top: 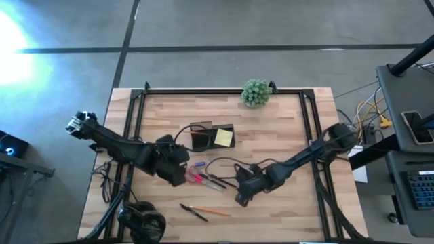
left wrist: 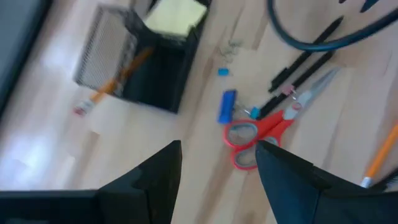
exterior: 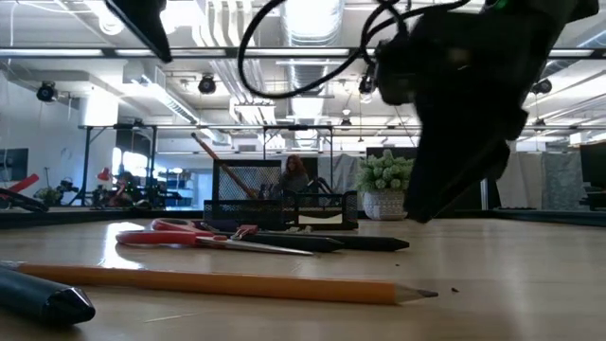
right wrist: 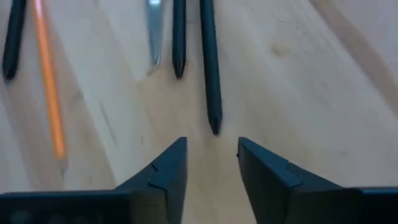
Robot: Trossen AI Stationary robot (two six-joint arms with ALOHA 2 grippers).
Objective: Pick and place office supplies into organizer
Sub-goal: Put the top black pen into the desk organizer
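Two pens (right wrist: 208, 68) cut off, scissors (left wrist: 264, 127) blurred

Right gripper (right wrist: 211, 163) low over the wooden table (right wrist: 323, 93), fingers parted with bare wood in the gap. Two black pens lie side by side just ahead: the longer pen (right wrist: 209, 68) ends near the gap, the shorter pen (right wrist: 179, 37) beside it. Scissor blade tip (right wrist: 154, 31) next over. Orange pencil (right wrist: 50, 81) farther off, another black pen (right wrist: 13, 37) at the edge.
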